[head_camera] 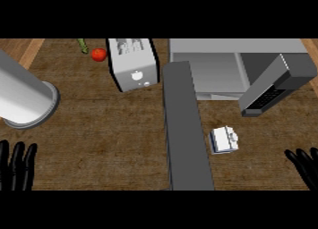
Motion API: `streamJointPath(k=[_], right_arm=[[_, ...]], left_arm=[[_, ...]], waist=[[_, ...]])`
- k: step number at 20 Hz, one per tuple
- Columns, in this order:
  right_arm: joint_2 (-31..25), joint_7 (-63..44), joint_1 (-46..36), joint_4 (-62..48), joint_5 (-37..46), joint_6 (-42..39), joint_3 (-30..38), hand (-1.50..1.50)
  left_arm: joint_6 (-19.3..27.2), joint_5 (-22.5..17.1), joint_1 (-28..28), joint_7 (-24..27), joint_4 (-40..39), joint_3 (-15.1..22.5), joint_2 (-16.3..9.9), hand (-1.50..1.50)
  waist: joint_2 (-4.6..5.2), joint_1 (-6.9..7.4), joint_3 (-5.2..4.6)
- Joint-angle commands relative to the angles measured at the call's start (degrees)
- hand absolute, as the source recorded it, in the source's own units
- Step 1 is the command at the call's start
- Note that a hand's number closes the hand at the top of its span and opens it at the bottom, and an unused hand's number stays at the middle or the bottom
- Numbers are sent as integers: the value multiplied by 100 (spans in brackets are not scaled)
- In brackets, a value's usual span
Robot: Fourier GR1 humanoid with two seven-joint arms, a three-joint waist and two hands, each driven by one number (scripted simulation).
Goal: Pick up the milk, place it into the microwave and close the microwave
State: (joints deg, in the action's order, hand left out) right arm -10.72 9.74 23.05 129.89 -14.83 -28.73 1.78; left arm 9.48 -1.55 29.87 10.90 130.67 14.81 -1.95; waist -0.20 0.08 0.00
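Observation:
A small white milk carton (224, 140) stands on the wooden counter, right of centre. Behind it, the grey microwave (217, 74) is open, and its door (275, 86) swings out towards me at its left side. My right hand (309, 166) rests open at the lower right edge, fingers up, to the right of the carton and apart from it. At the lower left edge my left hand (13, 164) rests open too, far from the carton. Neither hand holds anything.
The microwave's long dark grey door (184, 129) runs from the counter's middle down to the lower edge, just left of the carton. A white toaster (132, 62), a red tomato (98, 54) and a green vegetable (82, 44) sit at the back. A big grey cylinder (19, 96) stands at left.

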Motion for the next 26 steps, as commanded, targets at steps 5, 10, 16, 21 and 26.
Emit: streamJointPath(k=[5,10,16,21,26], right_arm=[[321,260,-135,-389,808,52,-114,-150],[648,846,-164,-982,1665,225,-417,-150],[661,1034,-726,-1734,2157,454,-361,-150],[488,1746,-917,-2628,2409,443,-168,-150],[701,1824,-1608,-3447,2996,952,-311,-150]], left_arm=[[-668,-549,1466,1186,135,-119,-326,-150],[-831,-508,2066,1788,4,133,-241,-150],[-1258,-953,2652,2088,302,-355,-559,-150],[-1503,-1220,2722,2394,108,-682,-629,-150],[-1522,-1094,2898,2443,160,-744,-599,-150]], waist=[[1,61,-3],[0,61,0],[-2,107,-1],[4,82,0],[12,78,1]])
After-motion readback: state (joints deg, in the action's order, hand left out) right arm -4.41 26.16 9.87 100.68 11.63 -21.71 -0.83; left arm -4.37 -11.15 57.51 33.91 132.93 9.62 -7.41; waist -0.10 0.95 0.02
